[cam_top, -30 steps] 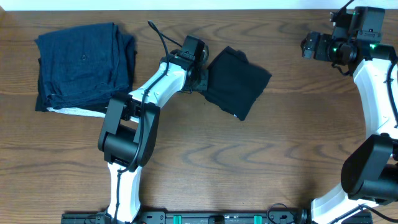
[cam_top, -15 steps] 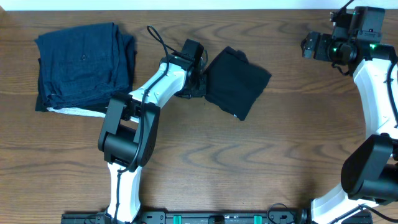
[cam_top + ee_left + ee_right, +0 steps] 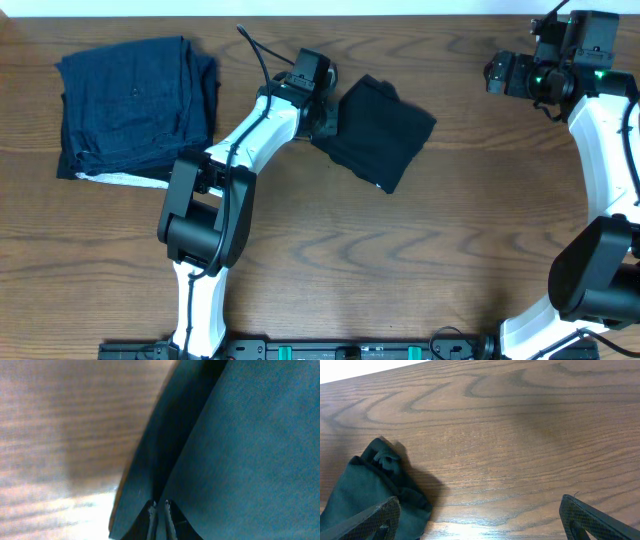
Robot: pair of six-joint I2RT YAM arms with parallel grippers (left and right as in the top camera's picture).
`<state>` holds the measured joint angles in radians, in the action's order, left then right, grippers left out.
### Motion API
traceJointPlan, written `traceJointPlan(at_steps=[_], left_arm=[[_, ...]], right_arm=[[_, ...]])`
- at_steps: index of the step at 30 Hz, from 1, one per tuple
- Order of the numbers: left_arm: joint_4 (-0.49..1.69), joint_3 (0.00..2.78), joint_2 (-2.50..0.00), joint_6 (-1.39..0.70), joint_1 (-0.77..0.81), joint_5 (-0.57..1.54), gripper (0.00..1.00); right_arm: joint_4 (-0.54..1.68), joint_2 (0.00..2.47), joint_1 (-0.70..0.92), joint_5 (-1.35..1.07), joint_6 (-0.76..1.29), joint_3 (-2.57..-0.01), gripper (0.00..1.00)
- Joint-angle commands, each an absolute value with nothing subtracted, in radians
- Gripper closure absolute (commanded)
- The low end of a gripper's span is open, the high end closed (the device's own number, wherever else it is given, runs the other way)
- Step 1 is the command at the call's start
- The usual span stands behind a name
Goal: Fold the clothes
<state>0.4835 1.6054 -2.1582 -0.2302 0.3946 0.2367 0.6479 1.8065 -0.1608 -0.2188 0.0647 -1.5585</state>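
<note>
Surface: brown wood-grain table (image 3: pixel 400 260), w/ a pale strip (image 3: pixel 300 6) along its far edge in the overhead view.
L jaws: my left gripper (image 3: pixel 325 122) is pinched almost to nothing. In my wrist view the two fingertips (image 3: pixel 168 521) stand w/ only a sliver betw. them.
L hold: the black T-shirt (image 3: pixel 385 135). A fold of its edge runs straight into that sliver, so cloth is nipped betw. my tips.
Shirt vs L jaws: the rest spreads out ahead of my L tips on the table, a rumpled squarish shape w/ one corner drawn in to the tips. In the wrist view dark fabric fills all that's ahead & to one side, bare wood on the other side.
R jaws: my right gripper (image 3: pixel 497 75) is spread as wide as it goes, w/ nothing betw. the fingers. One finger (image 3: pixel 370 520) shows in each bottom corner of my wrist view, only tabletop betw. them.
Shirt vs R jaws: ahead of my R tips & off toward one finger, well apart per the overhead view. Its bunched end faces away from me.
Other cloth: navy stack (image 3: pixel 135 105), folded, behind my L jaws on the wrist side, beyond the arm. It is well apart from both sets of tips.
Under stack: white layer (image 3: pixel 125 180) peeks out at one edge.
</note>
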Motion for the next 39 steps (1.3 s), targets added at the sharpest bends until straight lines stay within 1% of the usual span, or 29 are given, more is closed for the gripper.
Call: traceJointPlan(at_steps=[1, 9, 15, 21, 27, 28, 29, 32, 33, 35, 37, 39], left_arm=[[0.458, 1.623, -2.183, -0.203, 0.397, 0.235, 0.91], [0.459, 1.623, -2.267, -0.204, 0.403, 0.236, 0.9], [0.576, 1.623, -2.269, -0.232, 0.404, 0.236, 0.9], [0.784, 1.623, -2.269, -0.267, 0.404, 0.271, 0.9], [0.813, 1.625, -2.26, -0.267, 0.395, 0.273, 0.9], [0.815, 1.631, -2.254, -0.267, 0.388, 0.273, 0.83], [0.815, 1.639, -2.251, -0.267, 0.382, 0.273, 0.72], [0.836, 1.677, -2.225, -0.268, 0.364, 0.273, 0.52], [0.847, 1.694, -2.211, -0.267, 0.358, 0.273, 0.47], [0.852, 1.718, -2.185, -0.267, 0.349, 0.273, 0.41], [0.852, 1.733, -2.156, -0.267, 0.342, 0.273, 0.37], [0.852, 1.738, -2.128, -0.267, 0.34, 0.273, 0.35]], right_arm=[[0.647, 1.814, -0.163, -0.213, 0.066, -1.554, 0.01], [0.647, 1.814, -0.163, -0.213, 0.066, -1.554, 0.01], [0.647, 1.814, -0.163, -0.213, 0.066, -1.554, 0.01], [0.648, 1.814, -0.163, -0.213, 0.066, -1.554, 0.01], [0.647, 1.814, -0.163, -0.213, 0.066, -1.554, 0.01], [0.647, 1.814, -0.163, -0.213, 0.066, -1.554, 0.01], [0.647, 1.814, -0.163, -0.213, 0.066, -1.554, 0.01], [0.647, 1.814, -0.163, -0.213, 0.066, -1.554, 0.01], [0.647, 1.814, -0.163, -0.213, 0.066, -1.554, 0.01], [0.647, 1.814, -0.163, -0.213, 0.066, -1.554, 0.01], [0.647, 1.814, -0.163, -0.213, 0.066, -1.554, 0.01], [0.647, 1.814, -0.163, -0.213, 0.066, -1.554, 0.01]])
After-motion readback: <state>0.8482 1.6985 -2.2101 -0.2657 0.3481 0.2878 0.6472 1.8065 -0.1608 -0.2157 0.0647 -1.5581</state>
